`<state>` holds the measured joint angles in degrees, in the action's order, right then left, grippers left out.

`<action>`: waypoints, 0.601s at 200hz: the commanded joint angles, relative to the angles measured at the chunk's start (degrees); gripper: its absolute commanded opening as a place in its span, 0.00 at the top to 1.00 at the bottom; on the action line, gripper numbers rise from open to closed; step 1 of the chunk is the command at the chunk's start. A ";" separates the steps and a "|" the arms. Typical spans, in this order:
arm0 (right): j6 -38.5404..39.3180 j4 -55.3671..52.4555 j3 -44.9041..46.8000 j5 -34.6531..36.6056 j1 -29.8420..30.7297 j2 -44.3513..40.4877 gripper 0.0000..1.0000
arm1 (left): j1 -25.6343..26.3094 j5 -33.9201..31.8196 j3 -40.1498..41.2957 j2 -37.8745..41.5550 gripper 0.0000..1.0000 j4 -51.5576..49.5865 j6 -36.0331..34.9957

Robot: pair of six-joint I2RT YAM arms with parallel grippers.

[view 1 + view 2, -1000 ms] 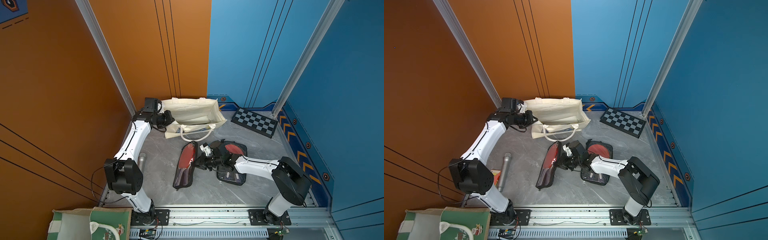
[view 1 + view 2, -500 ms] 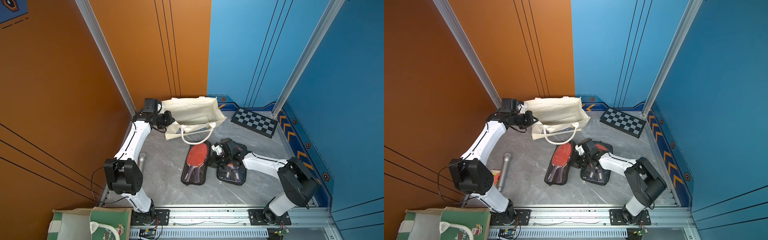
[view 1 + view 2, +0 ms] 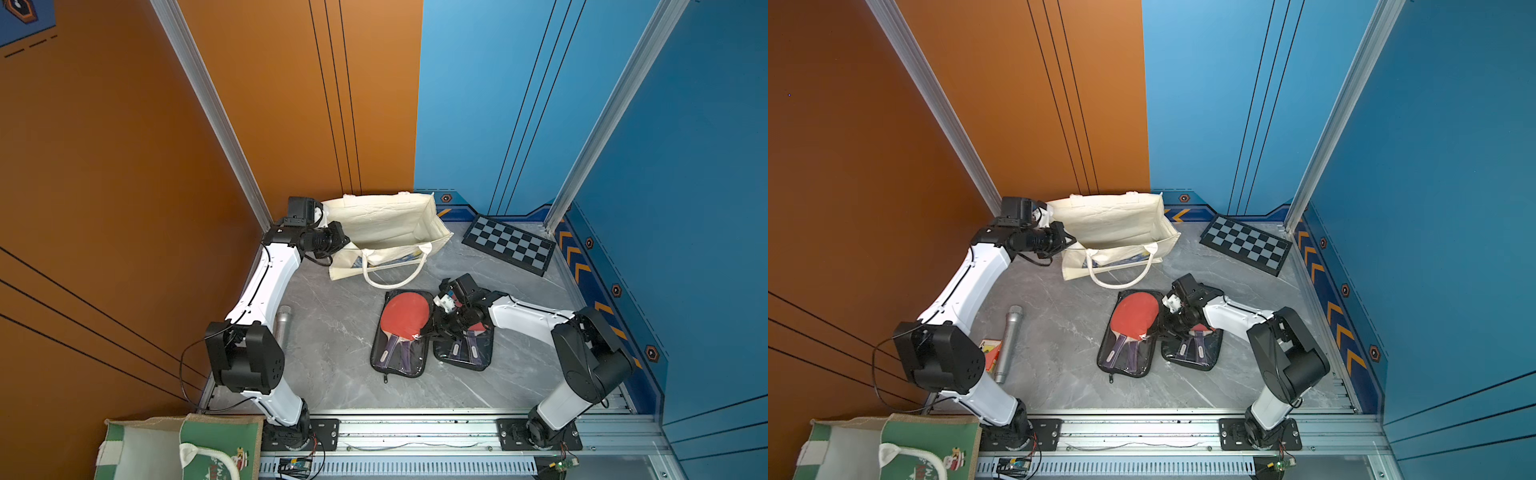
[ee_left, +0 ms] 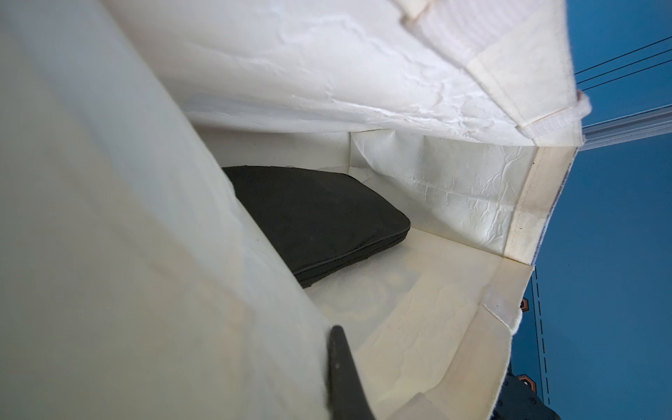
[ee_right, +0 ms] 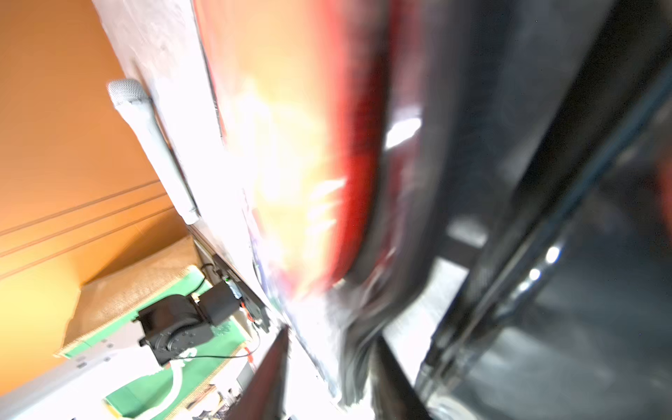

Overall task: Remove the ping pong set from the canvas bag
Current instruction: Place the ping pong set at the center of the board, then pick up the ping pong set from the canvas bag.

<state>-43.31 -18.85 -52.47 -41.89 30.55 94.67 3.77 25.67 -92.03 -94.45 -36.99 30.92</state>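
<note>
**Ping pong set (image 3: 401, 332) flat on worktop, outside canvas bag (image 3: 382, 220)**

Where: the set lies face-up on the grey worktop (image 3: 332, 332) in both top views. It's in front of the bag's loop handle and fully clear of the bag, just beside a second paddle case (image 3: 465, 347).

Handling (my read): prob. light and flat. It's a soft black zip shell w/ a clear plastic front, and the red paddle and handles show through. The paddles should stiffen the middle, but the rim likely flexes. The clear front looks slick, so a pinch on the face would prob. slide. Best hold is approx. the zip rim along a long side, where thin jaws can close over the seam. It doesn't look fragile.

R tool (image 3: 430, 328): sits low at the set's side nearest the second case. In the right wrist view the fingers (image 5: 276, 363) stand apart w/ the case rim between them. Blur hides whether either pad touches; it doesn't look gripped.

L tool (image 3: 338, 245): closed on the bag's side wall at the mouth, holding it open. One finger (image 4: 338, 363) shows against the fabric. A black zipped case (image 4: 316, 218) lies inside on the bag floor; can't tell what it is.
</note>
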 commanded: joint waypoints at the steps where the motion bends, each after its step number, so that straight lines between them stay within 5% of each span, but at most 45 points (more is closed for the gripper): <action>1: 2.02 -3.61 -2.32 0.47 -0.13 -0.55 0.53 | -0.09 2.25 0.17 3.27 1.00 3.96 -1.51; 48: 8.46 -16.23 -8.48 5.65 -4.75 -6.86 0.49 | -0.08 2.81 0.97 3.78 1.00 3.94 -2.44; 79: 17.73 -29.04 -22.31 15.41 -4.61 -12.62 0.49 | -0.09 3.34 1.48 4.07 1.00 3.09 -3.95; 120: 25.54 -31.31 -42.00 23.97 0.80 -11.75 0.46 | 0.84 3.03 3.85 5.65 1.00 -2.95 -12.91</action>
<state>-25.87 -44.38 -86.39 -25.71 27.99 81.82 3.84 26.02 -89.32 -92.73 -37.82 25.82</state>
